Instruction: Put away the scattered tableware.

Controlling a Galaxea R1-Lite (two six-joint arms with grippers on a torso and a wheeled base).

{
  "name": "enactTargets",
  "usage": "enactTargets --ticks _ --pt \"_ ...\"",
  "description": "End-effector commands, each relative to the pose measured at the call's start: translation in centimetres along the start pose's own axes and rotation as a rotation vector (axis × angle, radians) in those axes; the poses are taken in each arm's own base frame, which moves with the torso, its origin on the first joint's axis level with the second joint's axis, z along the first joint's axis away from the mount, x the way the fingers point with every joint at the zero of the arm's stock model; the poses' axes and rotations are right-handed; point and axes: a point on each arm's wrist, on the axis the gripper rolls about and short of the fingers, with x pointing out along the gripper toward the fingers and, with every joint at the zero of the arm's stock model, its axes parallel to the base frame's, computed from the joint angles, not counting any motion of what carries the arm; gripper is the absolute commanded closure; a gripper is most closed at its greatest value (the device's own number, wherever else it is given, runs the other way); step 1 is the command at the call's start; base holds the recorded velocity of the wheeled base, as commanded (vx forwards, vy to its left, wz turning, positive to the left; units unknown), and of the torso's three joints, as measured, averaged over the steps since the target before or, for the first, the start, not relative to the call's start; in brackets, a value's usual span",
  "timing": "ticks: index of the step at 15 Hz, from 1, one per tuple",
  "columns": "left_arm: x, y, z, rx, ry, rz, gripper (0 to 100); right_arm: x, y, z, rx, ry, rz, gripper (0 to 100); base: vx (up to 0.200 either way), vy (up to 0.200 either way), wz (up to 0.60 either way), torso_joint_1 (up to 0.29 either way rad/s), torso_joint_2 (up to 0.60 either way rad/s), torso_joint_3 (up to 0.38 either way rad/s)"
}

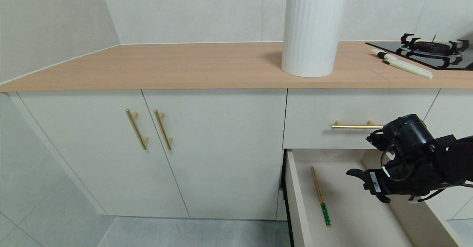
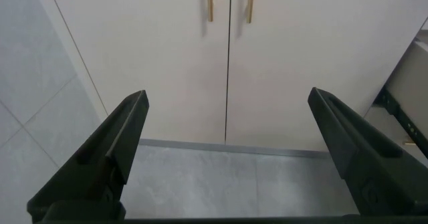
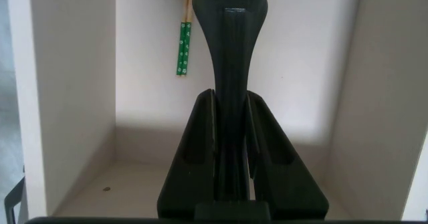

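Closest in, the right end effector (image 1: 356, 174) holds a black spoon over the open drawer (image 1: 295, 195), chopsticks (image 1: 320, 197) by its left wall, the left end effector (image 2: 227, 97) wide open, but the knife (image 1: 404, 65) near the right edge of the desk (image 1: 184, 66) could slip off if bumped.

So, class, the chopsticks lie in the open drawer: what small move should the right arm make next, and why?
Probably lower the right gripper into the drawer to set the spoon down: it is shut on a black spoon, the chopsticks already lie inside, and a knife waits on the counter.
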Motion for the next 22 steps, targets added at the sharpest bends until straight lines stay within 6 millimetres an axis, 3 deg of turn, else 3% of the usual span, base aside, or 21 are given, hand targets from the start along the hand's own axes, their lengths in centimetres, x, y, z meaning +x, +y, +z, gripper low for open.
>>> enactTargets --ticks 1,5,8,14,17,22 --pt "0.0 0.0 0.0 0.0 0.0 0.001 0 0.2 0.0 0.0 -0.001 0.007 -0.001 100 0.0 0.0 0.0 0.0 0.0 0.0" --pt "0.0 0.0 0.0 0.0 -0.001 0.001 0 0.5 0.1 0.2 0.0 -0.003 0.001 100 0.0 0.0 0.0 0.0 0.0 0.0" --pt "0.0 0.0 0.0 0.0 0.0 0.001 0 2.3 0.3 0.4 0.001 0.017 -0.001 100 0.0 0.0 0.0 0.0 0.0 0.0" --pt "0.0 0.0 0.0 0.0 0.0 0.001 0 11.2 0.6 -1.4 0.007 0.075 -0.024 100 0.0 0.0 0.0 0.0 0.0 0.0" --pt "0.0 0.0 0.0 0.0 0.0 0.001 0 15.6 -0.2 -2.3 0.034 0.033 -0.073 100 0.0 0.0 0.0 0.0 0.0 0.0" --pt "0.0 0.0 0.0 0.0 0.0 0.001 0 18.5 -0.5 -3.4 0.035 0.015 -0.114 100 0.0 0.0 0.0 0.0 0.0 0.0"
